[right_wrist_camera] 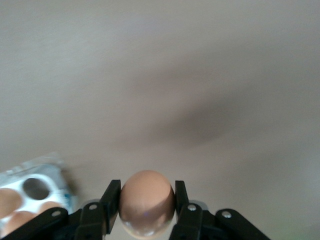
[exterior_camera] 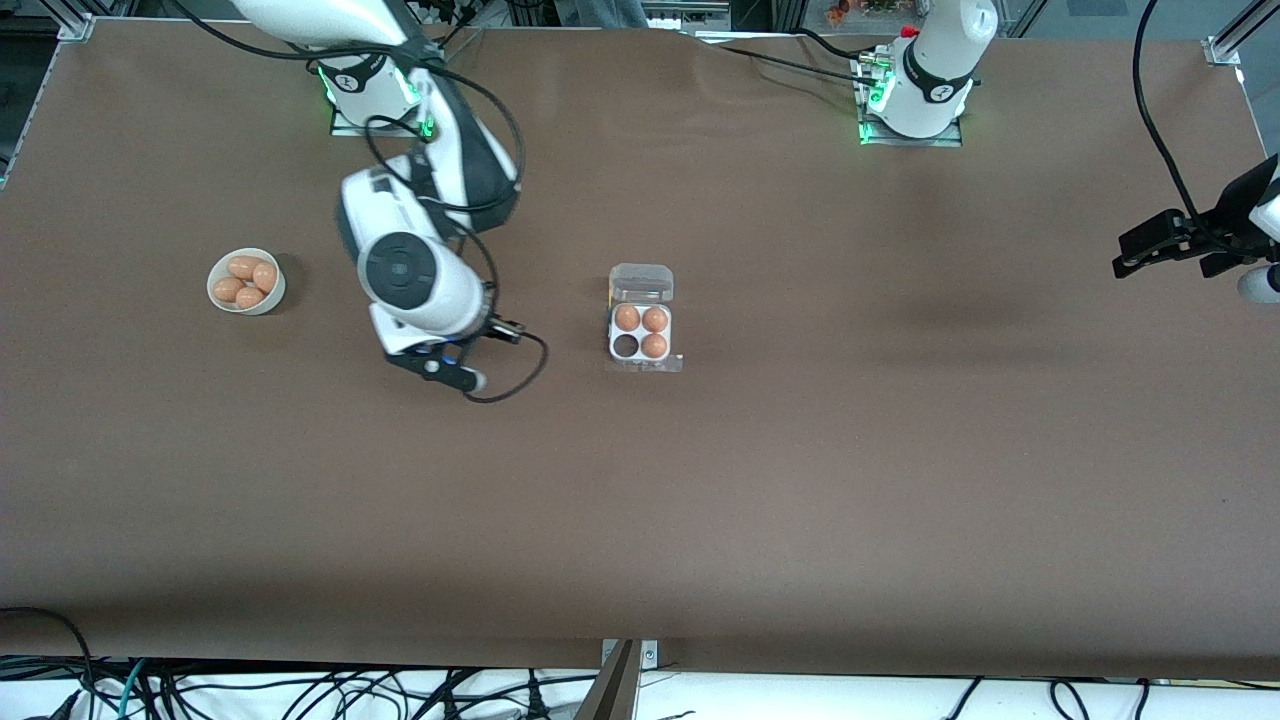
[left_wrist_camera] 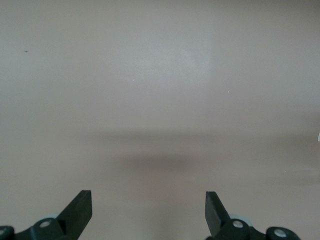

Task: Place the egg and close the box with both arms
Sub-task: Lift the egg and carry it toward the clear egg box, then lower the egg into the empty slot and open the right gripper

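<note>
Egg: the egg [right_wrist_camera: 146, 201] sits pinched between the two fingers of the right gripper [right_wrist_camera: 146, 207], held across its middle with its rounded end showing past the fingertips.
Handling: it looks light, smooth and rounded, so likely slippery and easy to crack; a gentle squeeze across the widest part, as here, seems the safest hold.
Right gripper: in the front view the right gripper [exterior_camera: 440, 365] hangs over bare table between the bowl and the box, well apart from the box.
Box: the box [exterior_camera: 642, 328] lies open near the middle of the table, its clear lid [exterior_camera: 641, 283] folded back toward the robots' bases.
Cells: three eggs [exterior_camera: 641, 328] fill three cells; the empty cell [exterior_camera: 626, 346] is the one in the row nearer the front camera, toward the right arm's end.
Bowl: the bowl [exterior_camera: 246, 281], farther from the box toward the right arm's end, holds four more eggs.
Left gripper: the left gripper [left_wrist_camera: 148, 212] waits far from the box at the left arm's end of the table, jaws wide with nothing between them.
Lid: thin clear plastic, likely springy and light; pressing it down probably needs the tray steadied.
</note>
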